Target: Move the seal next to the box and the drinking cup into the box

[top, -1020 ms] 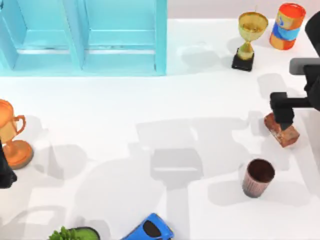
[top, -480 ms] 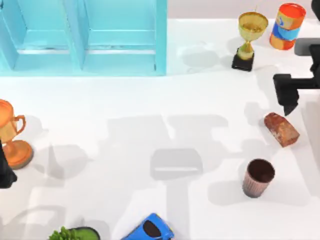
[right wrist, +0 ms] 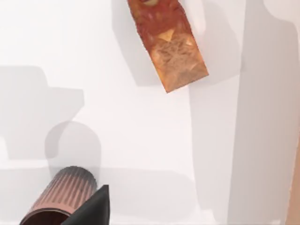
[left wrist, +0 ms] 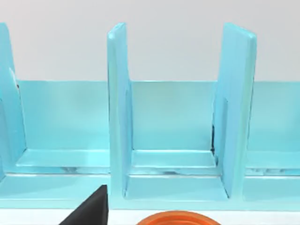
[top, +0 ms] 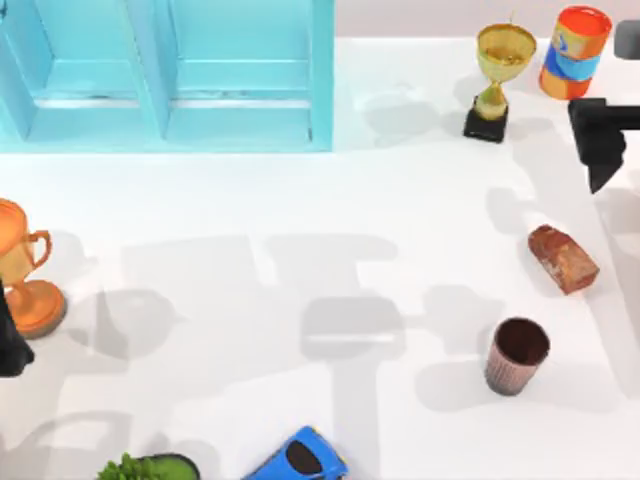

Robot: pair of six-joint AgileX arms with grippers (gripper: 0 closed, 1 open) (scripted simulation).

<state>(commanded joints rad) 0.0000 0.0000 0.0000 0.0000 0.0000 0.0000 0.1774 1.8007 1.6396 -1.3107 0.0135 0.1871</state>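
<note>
The right gripper (top: 603, 165) hangs at the table's right edge, apart from the seal (top: 563, 258) lying flat; whether its fingers are parted, I cannot tell. The drinking cup (top: 517, 355) stands upright nearby; the left arm sits parked at the left edge

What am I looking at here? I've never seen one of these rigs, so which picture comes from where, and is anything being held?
This is a simulated table with two AgileX arms, each ending in a two-finger hand. The top view looks down from above; the other two come from cameras on each wrist.

The right hand hovers at the right edge, above and apart from the seal, which lies on its side. The cup stands upright nearer the front. Neither is held. The left arm sits parked at the left edge beside an orange trophy; its camera faces the blue box.

Also on the table: a gold trophy, a can, a blue toy car and a green plant.
</note>
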